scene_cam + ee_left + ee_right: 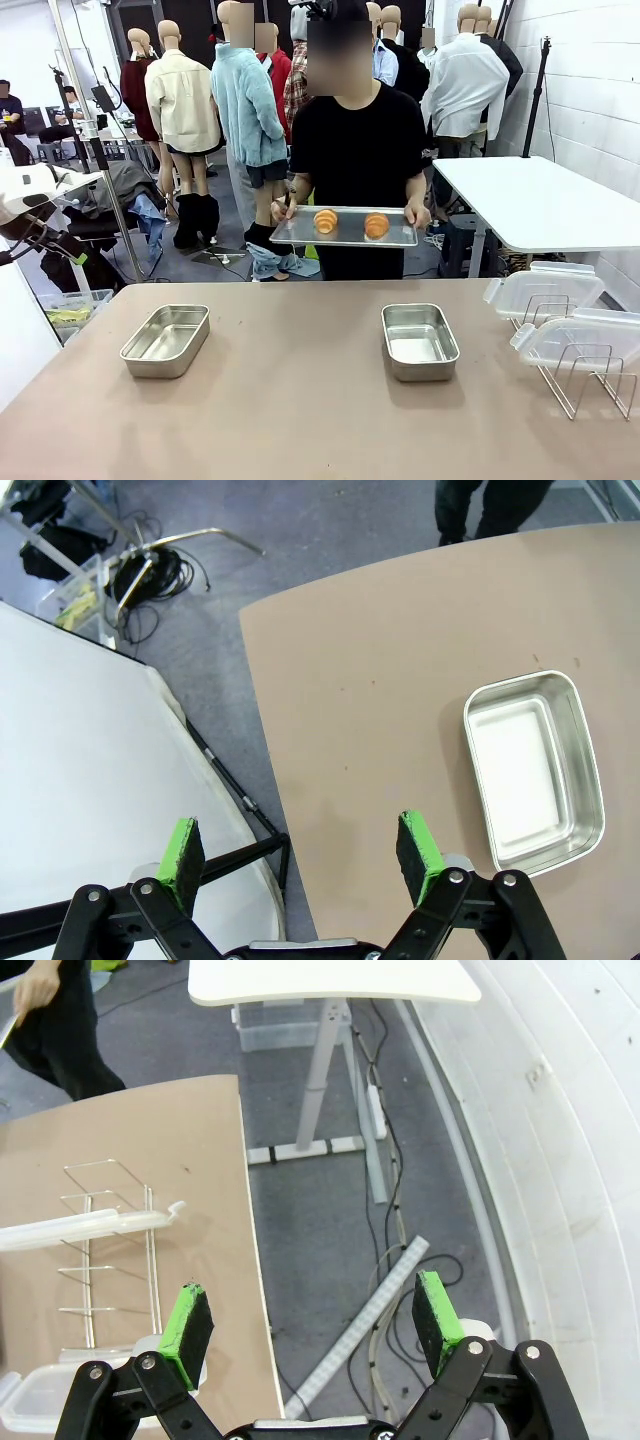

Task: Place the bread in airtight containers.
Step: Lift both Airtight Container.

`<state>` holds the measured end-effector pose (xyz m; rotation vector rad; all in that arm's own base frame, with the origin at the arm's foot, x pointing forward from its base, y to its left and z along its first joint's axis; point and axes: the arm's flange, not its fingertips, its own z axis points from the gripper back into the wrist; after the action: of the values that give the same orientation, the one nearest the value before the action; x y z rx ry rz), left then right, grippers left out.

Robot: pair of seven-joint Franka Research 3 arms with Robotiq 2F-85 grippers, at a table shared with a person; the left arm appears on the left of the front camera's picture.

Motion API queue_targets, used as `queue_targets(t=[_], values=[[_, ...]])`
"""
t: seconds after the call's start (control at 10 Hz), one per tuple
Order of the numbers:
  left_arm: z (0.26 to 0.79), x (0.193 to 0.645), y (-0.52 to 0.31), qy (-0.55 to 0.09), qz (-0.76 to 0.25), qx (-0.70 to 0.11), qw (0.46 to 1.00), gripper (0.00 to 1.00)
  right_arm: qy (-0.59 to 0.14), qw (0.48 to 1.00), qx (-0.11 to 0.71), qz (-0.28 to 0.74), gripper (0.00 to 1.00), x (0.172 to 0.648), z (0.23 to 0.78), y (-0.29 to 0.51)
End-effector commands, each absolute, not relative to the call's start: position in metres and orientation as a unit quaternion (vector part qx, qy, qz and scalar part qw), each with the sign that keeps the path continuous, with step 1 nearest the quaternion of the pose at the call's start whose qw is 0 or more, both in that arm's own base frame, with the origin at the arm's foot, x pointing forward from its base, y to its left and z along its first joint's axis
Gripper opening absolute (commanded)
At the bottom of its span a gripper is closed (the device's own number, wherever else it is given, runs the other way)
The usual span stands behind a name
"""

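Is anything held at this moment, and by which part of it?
The person's hands hold the metal tray carrying two bread rolls, one hand at each short end. The left gripper and the right gripper hold nothing; their jaws stand open.

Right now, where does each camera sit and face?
Front: between the arms, facing the person holding bread on a tray.
Left wrist: above the table edge, looking down on one container; open left gripper shows.
Right wrist: above the table edge, looking down on the wire rack; open right gripper shows.
Front shares that container and rack.
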<state>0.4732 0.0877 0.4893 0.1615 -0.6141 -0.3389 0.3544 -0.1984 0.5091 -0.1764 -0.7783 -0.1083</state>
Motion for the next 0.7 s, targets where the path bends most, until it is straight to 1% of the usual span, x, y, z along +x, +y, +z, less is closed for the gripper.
queue_targets(t=[0.0,0.6], values=[[0.4894,0.4687,0.0908,-0.301,-0.169,0.080,0.935,1.00,-0.376,0.921,-0.087,-0.050,1.00,0.3539,0.5088,-0.1984],[0.4894,0.4687,0.0908,-0.301,-0.169,0.080,0.935,1.00,-0.376,0.921,-0.087,-0.050,1.00,0.3539,0.5088,-0.1984]])
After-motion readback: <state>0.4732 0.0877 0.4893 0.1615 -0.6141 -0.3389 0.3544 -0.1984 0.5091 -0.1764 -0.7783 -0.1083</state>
